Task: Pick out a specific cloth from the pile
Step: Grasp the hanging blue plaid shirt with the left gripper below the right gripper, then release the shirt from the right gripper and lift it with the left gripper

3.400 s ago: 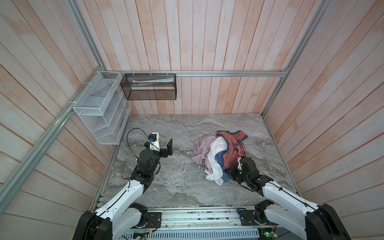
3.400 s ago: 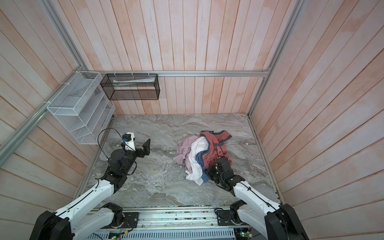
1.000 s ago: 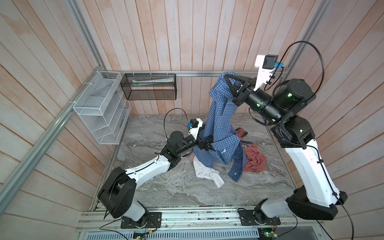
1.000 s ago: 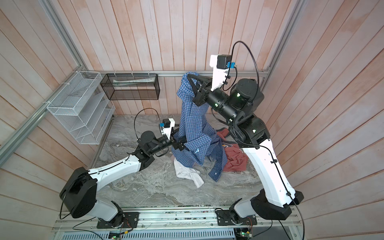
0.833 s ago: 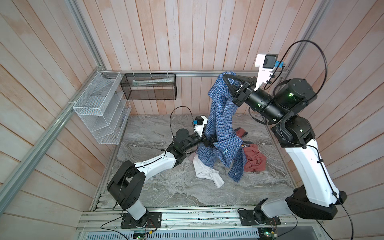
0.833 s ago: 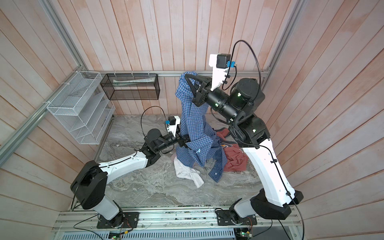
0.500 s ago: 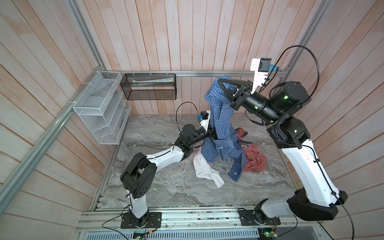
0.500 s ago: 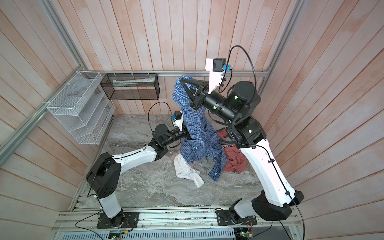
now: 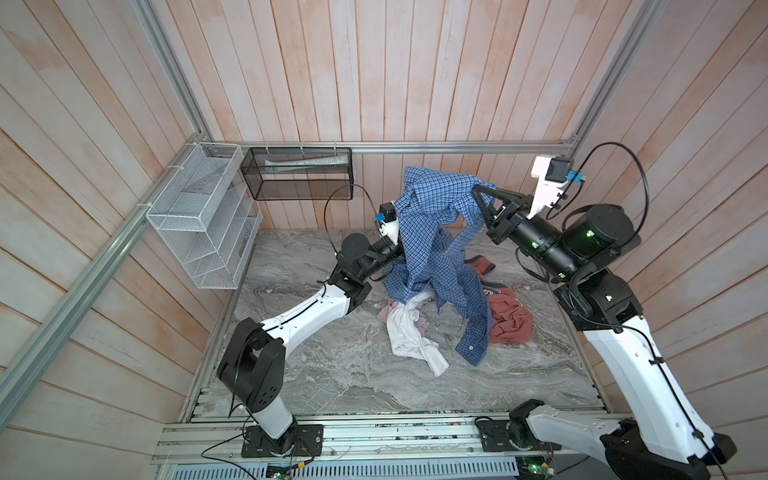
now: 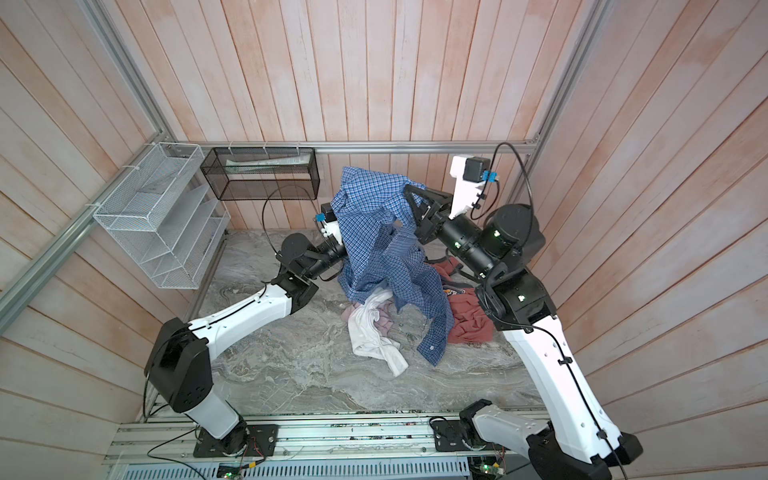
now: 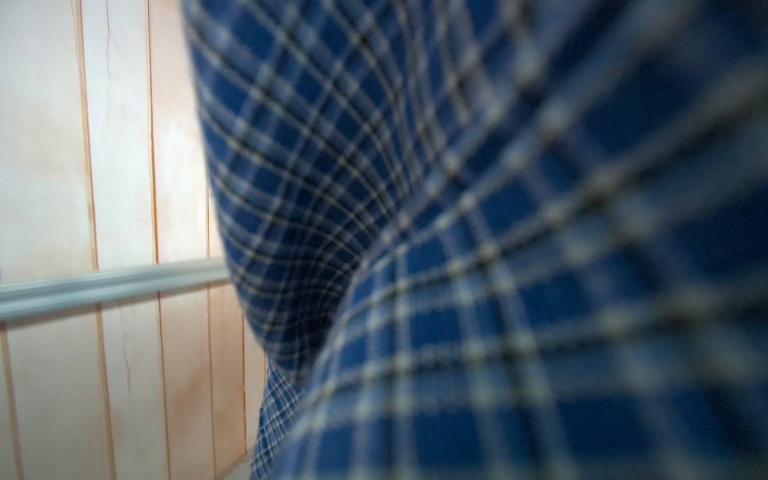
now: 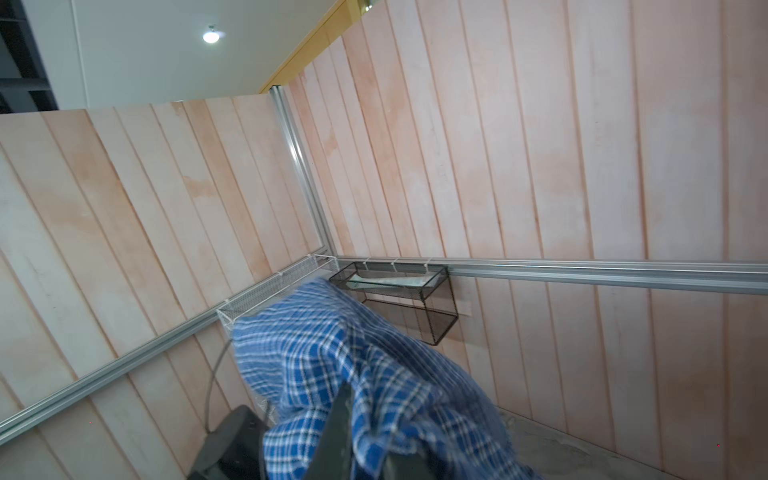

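Cloth (image 9: 430,208) draped over right jaws, left jaws hidden beneath it

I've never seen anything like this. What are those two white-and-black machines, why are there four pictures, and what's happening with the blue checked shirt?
They are two robot arms fixed at the front of a marble table, each ending in a two-fingered gripper. Two pictures look down from one overhead camera pair. The other two come from small cameras on the arms' wrists, so they show the fabric from very close.

The blue checked shirt hangs lifted between the arms. The right gripper pinches one end. The left arm reaches into the other end. The left gripper, closed, is hidden inside the fabric and apparently grips it too.

Lying on the table are a white garment, a pink garment tucked against it, and a rust-red garment. The shirt's lower end reaches down among them.
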Available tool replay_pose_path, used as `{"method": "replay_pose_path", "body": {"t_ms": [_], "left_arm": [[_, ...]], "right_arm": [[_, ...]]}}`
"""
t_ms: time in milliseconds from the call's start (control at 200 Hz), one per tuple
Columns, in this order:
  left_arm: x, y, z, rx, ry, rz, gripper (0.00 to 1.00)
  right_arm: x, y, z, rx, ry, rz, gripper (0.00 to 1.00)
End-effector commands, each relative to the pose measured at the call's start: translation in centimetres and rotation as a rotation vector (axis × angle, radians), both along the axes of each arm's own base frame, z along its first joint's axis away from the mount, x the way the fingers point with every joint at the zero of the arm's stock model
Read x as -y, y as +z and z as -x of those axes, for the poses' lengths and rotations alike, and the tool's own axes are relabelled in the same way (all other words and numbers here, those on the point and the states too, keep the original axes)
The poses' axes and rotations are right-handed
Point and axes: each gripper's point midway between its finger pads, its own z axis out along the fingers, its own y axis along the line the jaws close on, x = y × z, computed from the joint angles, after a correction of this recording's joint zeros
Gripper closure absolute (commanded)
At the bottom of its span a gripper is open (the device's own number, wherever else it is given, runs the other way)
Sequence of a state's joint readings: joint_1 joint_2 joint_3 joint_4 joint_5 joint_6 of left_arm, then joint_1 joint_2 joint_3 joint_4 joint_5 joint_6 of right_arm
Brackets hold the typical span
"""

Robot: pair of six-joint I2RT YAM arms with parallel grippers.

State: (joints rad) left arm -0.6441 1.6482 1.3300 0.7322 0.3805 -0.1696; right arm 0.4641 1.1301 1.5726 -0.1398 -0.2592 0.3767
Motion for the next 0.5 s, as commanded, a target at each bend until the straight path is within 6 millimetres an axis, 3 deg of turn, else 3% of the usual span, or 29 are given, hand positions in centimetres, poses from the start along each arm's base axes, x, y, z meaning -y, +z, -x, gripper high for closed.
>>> {"method": "replay_pose_path", "body": {"t_ms": [0, 125, 210, 280, 490], "left_arm": [[-1.9, 6.4, 2.1, 0.155, 0.053, 0.038, 1.00], [-3.1, 9.3, 2.9, 0.223, 0.089, 0.036, 1.00], [-3.7, 10.8, 3.5, 0.249, 0.110, 0.028, 1.00], [-4.3, 11.8, 4.0, 0.272, 0.131, 0.022, 1.00], [-6.2, 14.9, 4.7, 0.345, 0.253, -0.034, 1.00]], "right_arm": [[1.2, -1.5, -1.3, -0.024, -0.048, -0.012, 0.82], [1.3, -4.1, -2.3, -0.070, -0.044, 0.027, 0.59], [1.2, -6.2, -3.3, -0.101, -0.042, 0.068, 0.38], [1.1, -8.2, -4.2, -0.135, -0.042, 0.105, 0.03], [0.4, -12.6, -5.3, -0.178, -0.009, 0.181, 0.02]]}}
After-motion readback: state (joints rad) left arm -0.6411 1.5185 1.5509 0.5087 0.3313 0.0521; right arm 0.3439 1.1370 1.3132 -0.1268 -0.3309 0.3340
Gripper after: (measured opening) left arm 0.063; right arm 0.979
